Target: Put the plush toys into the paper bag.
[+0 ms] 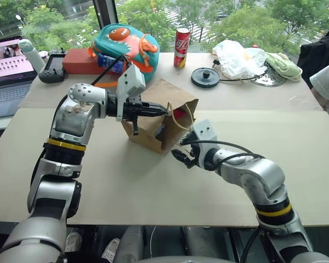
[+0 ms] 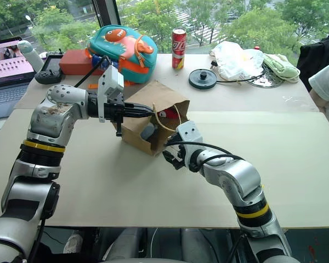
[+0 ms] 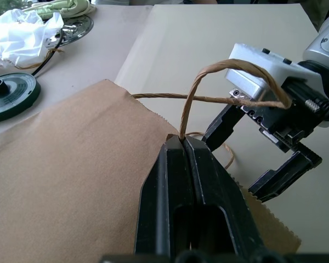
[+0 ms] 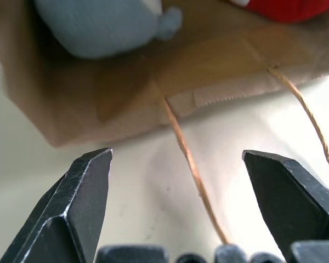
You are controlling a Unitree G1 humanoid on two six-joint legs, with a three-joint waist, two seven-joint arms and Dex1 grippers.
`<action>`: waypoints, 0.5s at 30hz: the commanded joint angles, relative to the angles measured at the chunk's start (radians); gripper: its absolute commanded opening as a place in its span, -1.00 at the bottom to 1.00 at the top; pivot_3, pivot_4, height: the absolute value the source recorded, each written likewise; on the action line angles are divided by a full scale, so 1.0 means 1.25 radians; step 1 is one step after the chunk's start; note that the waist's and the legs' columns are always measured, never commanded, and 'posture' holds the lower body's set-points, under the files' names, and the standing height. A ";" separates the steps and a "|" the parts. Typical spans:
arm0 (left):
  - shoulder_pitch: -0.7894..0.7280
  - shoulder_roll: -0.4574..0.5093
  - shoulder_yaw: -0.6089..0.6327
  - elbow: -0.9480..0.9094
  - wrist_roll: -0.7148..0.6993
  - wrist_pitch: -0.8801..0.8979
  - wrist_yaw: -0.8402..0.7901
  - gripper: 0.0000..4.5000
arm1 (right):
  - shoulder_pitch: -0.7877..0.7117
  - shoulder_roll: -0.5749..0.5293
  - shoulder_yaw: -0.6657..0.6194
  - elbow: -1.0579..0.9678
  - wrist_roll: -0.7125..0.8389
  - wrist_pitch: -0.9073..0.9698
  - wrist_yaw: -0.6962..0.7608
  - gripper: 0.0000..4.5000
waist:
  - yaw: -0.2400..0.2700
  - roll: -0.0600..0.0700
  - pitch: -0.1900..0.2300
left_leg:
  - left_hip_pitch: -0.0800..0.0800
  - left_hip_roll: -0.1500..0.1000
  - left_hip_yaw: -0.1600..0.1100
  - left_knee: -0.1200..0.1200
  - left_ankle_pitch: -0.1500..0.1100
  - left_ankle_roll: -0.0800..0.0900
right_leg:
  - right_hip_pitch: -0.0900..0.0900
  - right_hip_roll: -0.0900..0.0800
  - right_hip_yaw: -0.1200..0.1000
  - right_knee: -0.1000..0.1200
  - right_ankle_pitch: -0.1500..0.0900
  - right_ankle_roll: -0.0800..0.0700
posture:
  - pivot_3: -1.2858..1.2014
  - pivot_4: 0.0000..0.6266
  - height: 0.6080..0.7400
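head: bag (image 1: 153, 123) mid-tabletop (image 1: 153, 192), mouth tipped right, left claw (image 1: 163, 113) clamped on rim | L wrist: jaws together at handle base | R wrist: right claw (image 4: 175, 181) apart, empty; grey toy (image 4: 101, 24), red toy (image 4: 285, 8) inside | step: both in; next: right it, release

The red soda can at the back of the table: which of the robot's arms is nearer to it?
Left. The left gripper, pinching the paper bag, sits just in front of the soda can. The right gripper, jaws open, hangs lower, on the bag's near side.
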 commanded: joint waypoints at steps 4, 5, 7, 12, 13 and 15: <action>0.001 0.008 0.017 -0.038 -0.018 0.003 0.005 -1.00 | 0.010 -0.003 0.026 0.002 -0.056 -0.031 0.059 0.09 | 0.002 0.000 0.000 | 0.000 0.000 0.000 0.000 0.000 0.000 | 0.000 0.000 0.000 0.000 0.000 0.000 | 0.03 -0.52 0.98; 0.002 0.008 0.017 -0.038 -0.018 0.003 0.006 -1.00 | 0.013 -0.001 0.027 0.002 -0.062 -0.032 0.063 -0.05 | 0.002 0.000 0.000 | 0.000 0.000 0.000 0.000 0.000 0.000 | 0.000 0.000 0.000 0.000 0.000 0.000 | 0.03 -0.52 0.98; 0.004 0.008 0.018 -0.040 -0.019 0.005 0.007 -1.00 | 0.018 0.005 0.026 0.001 -0.075 -0.032 0.070 -0.39 | 0.002 0.000 0.000 | 0.000 0.000 0.000 0.000 0.000 0.000 | 0.000 0.000 0.000 0.000 0.000 0.000 | 0.03 -0.52 0.98; 0.005 0.006 0.019 -0.041 -0.020 0.005 0.008 -1.00 | 0.025 0.014 0.017 -0.006 -0.090 -0.022 0.085 -0.98 | 0.001 0.000 0.000 | 0.000 0.000 0.000 0.000 0.000 0.000 | 0.000 0.000 0.000 0.001 0.000 0.000 | 0.03 -0.52 0.98; 0.005 0.005 0.018 -0.039 -0.019 0.002 0.009 -1.00 | 0.027 0.013 0.015 -0.008 -0.094 -0.021 0.088 -0.98 | 0.001 0.000 0.000 | 0.000 0.000 0.000 0.000 0.000 0.000 | 0.000 0.000 0.000 0.001 0.000 0.000 | 0.03 -0.52 0.98; 0.003 0.003 0.017 -0.036 -0.019 0.000 0.009 -1.00 | 0.033 0.012 0.009 -0.017 -0.097 -0.017 0.091 -0.98 | 0.001 0.000 0.000 | 0.000 0.000 0.000 0.000 0.000 0.000 | 0.000 0.000 0.000 0.001 0.000 0.000 | 0.03 -0.52 0.98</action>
